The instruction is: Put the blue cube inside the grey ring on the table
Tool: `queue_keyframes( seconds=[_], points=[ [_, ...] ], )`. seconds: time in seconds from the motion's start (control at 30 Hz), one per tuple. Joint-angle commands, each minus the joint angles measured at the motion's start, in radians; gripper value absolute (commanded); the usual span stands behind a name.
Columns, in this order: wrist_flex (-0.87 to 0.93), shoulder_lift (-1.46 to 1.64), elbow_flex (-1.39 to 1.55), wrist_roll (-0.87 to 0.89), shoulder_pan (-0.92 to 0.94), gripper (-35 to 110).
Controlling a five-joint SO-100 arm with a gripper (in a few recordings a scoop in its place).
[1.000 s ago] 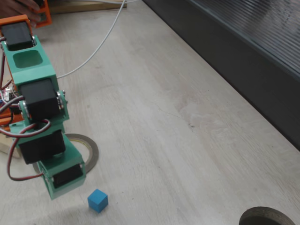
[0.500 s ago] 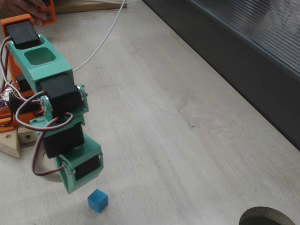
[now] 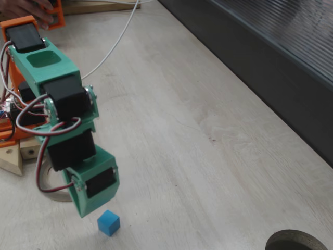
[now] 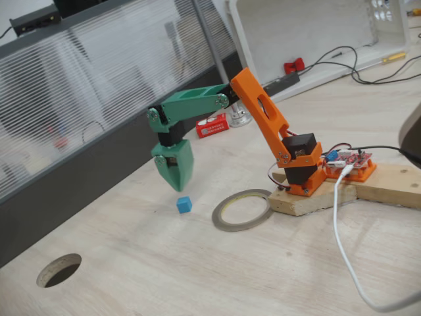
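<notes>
The small blue cube (image 3: 108, 223) (image 4: 184, 205) lies on the pale wood table (image 3: 197, 156) (image 4: 197, 276). My green gripper (image 3: 89, 210) (image 4: 179, 187) points straight down and hangs a little above the table, just up and left of the cube in both fixed views. Its jaws look pressed together with nothing between them. The flat grey ring (image 4: 242, 209) lies just right of the cube, in front of the arm's base. Seen from above, the ring (image 3: 52, 191) is mostly hidden under the arm.
A dark ribbed panel (image 3: 270, 47) runs along the table's far side. There is a round dark hole (image 3: 296, 240) (image 4: 59, 270) in the table. A white cable (image 3: 112, 44) (image 4: 348, 243) trails past the wooden base block (image 4: 342, 187). A person's hand (image 3: 28, 8) rests at the top left.
The arm has swung right, over the ring and toward the cube. The gripper stayed at about the same height. The cube has not moved.
</notes>
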Motion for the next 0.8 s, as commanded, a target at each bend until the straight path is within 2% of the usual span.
queue_keyframes(
  seconds=[0.0, 0.17, 0.77],
  points=[
    [0.006, -0.035, -0.084, 0.018, -0.005, 0],
    [0.008, -0.164, -0.112, 0.018, -0.005, 0],
    [0.020, -0.163, -0.104, 0.009, -0.005, 0]
  ],
)
